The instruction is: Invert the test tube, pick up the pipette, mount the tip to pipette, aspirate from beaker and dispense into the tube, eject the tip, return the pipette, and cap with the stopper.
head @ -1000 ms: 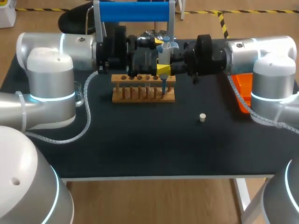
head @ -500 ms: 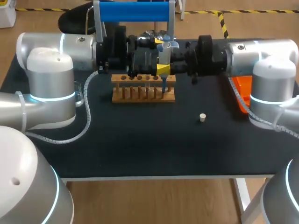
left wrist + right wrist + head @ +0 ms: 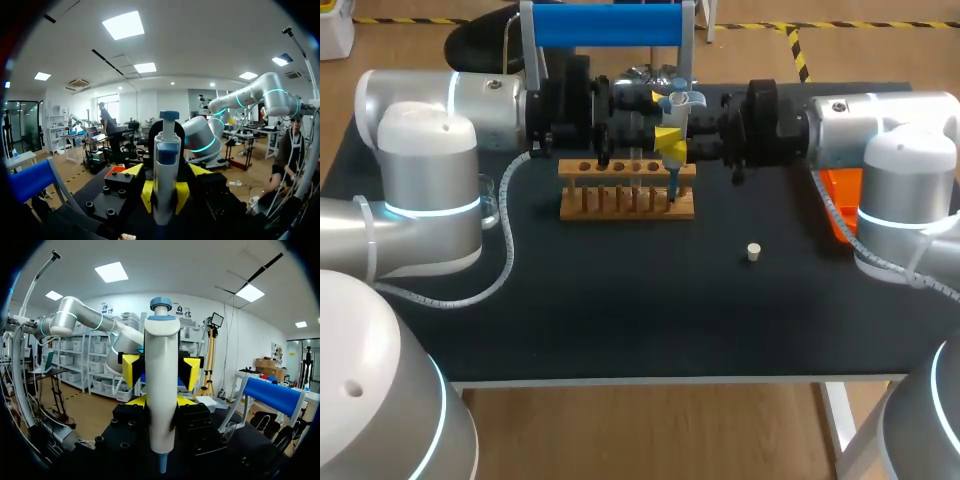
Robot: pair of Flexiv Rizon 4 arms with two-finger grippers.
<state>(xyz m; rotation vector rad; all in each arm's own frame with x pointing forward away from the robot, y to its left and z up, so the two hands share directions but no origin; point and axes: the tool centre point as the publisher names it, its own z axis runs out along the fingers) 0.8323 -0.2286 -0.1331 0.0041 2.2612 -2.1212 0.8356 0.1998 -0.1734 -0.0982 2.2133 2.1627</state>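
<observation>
Black table [image 3: 620,300] carrying a wooden rack [image 3: 620,205], seen from above. Hidden or unclear: the beaker [image 3: 488,200] is largely covered by the left arm [image 3: 420,180]. The orange tray [image 3: 838,195] is cut off by the right arm [image 3: 900,180]. What the rack's holes hold cannot be made out. The pipette [image 3: 673,112] stands upright, long axis vertical, plunger uppermost, its blue lower end pointing down at the rack's end nearest the right gripper [image 3: 161,400]. That gripper is narrow, both yellow tips pressed on the pipette body from two sides. The left gripper [image 3: 166,170] faces it from the opposite side, about half open and closing, its fingers clear of the pipette. Only the head view shows the white stopper [image 3: 753,251], lying on the table well apart from both grippers, towards the right arm. The wrist views show the finger spacing.
</observation>
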